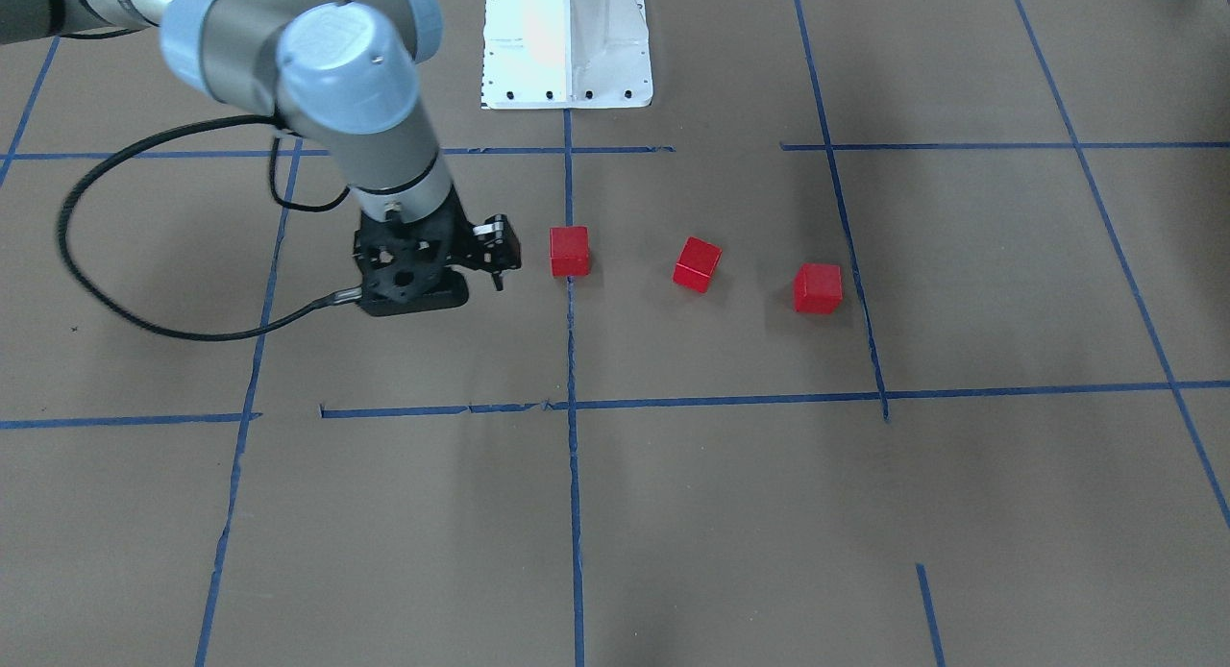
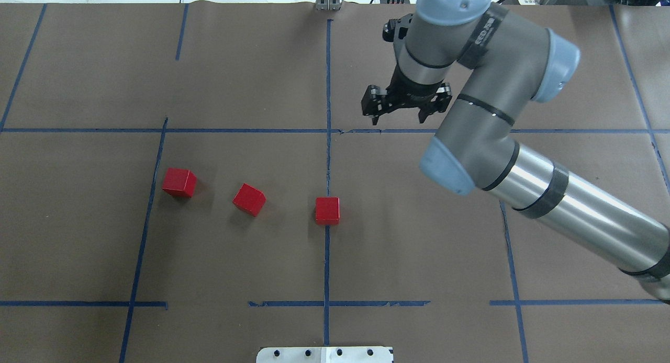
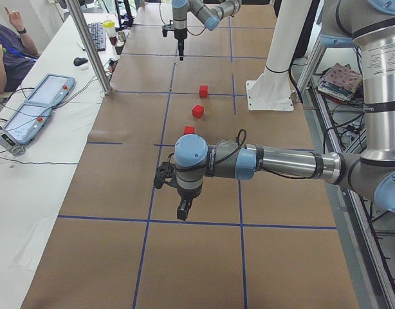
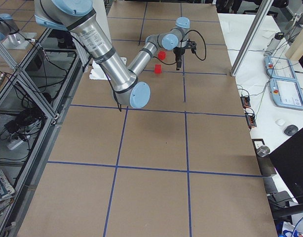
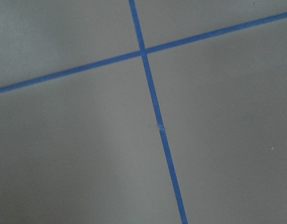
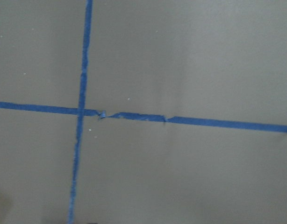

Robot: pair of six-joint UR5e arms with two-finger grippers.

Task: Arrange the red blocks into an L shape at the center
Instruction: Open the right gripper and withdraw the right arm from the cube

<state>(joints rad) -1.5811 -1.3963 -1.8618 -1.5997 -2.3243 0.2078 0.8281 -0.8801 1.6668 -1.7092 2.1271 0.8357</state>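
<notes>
Blocks (image 2: 249, 199), three red ones, lie apart in a row on the counter (image 2: 78, 65). My right jaws hang wide open, holding nothing, away from them. Left jaws: wide open too, and empty. No grab yet, I think. Next I must lower over the block on the tape line (image 2: 327, 258) and pinch.

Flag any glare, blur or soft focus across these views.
Front-facing: the white base is blown out by glare. Overhead: sharp, with soft shadows beside the red blocks. Both wrist views: soft and low-contrast, tape lines slightly fuzzy.
</notes>
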